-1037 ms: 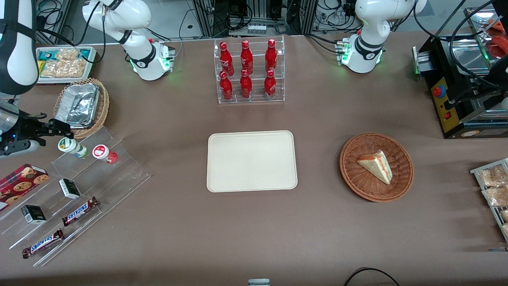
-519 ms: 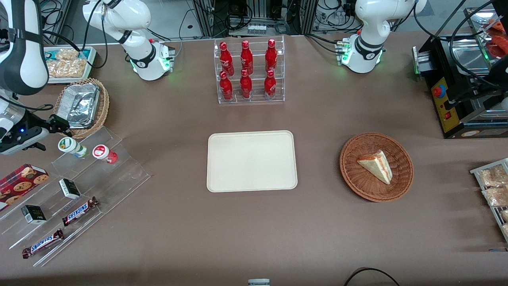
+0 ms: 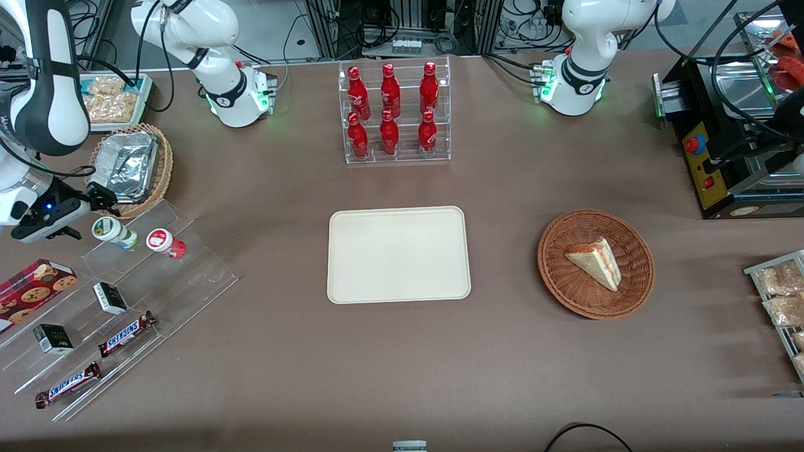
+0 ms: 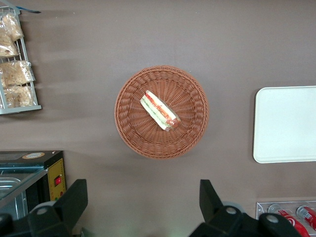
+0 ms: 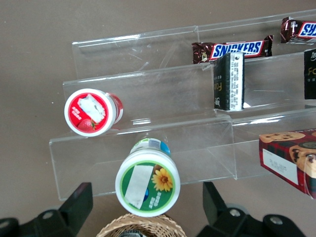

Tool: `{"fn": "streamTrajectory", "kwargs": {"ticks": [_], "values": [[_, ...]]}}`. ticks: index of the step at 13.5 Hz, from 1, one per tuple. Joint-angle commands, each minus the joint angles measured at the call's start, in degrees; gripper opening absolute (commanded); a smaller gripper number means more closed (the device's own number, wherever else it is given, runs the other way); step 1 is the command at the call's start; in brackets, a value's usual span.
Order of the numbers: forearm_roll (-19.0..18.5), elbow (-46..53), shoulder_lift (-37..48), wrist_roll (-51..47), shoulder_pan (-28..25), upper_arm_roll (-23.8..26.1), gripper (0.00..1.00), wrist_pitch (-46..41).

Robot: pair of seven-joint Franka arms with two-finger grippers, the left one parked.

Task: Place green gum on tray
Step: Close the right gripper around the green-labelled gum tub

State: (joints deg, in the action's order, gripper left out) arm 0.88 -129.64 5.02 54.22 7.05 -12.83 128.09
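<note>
The green gum (image 3: 113,231) is a white-lidded canister with a green label, lying tilted on the top step of a clear acrylic shelf (image 3: 188,276) toward the working arm's end of the table. In the right wrist view the green gum (image 5: 147,183) shows its green lid between my two fingers. My gripper (image 3: 100,199) is open and empty, just above the gum and slightly farther from the front camera; in the wrist view the gripper (image 5: 147,207) straddles it without touching. The cream tray (image 3: 398,254) lies empty at the table's middle.
A red-labelled canister (image 3: 164,242) lies beside the green gum. The shelf also holds Snickers bars (image 3: 125,334), dark boxes (image 3: 110,297) and a cookie box (image 3: 34,285). A wicker basket with a foil tray (image 3: 125,168), a cola bottle rack (image 3: 392,113) and a sandwich basket (image 3: 595,263) stand around.
My gripper has come down a little and turned. The gripper stays beside the green gum, which has not moved.
</note>
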Motion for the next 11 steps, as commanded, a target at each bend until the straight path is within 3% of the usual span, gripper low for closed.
{"fn": "streamTrajectory", "kwargs": {"ticks": [1,7,8,9,10,11], "values": [[1.1,-0.9,-0.6,0.0,-0.2,0.0,0.99,1.5],[1.1,-0.5,-2.3,-0.9,-0.5,0.1,0.98,1.9],[1.1,-0.4,-2.3,-0.9,-0.5,0.1,0.9,1.9],[1.1,-0.4,-2.3,-0.8,-0.5,0.0,0.78,1.8],[1.1,-0.4,-2.4,-0.8,-0.5,0.1,0.42,1.6],[1.1,0.1,-2.5,-1.0,-0.5,0.1,0.12,1.2]]}}
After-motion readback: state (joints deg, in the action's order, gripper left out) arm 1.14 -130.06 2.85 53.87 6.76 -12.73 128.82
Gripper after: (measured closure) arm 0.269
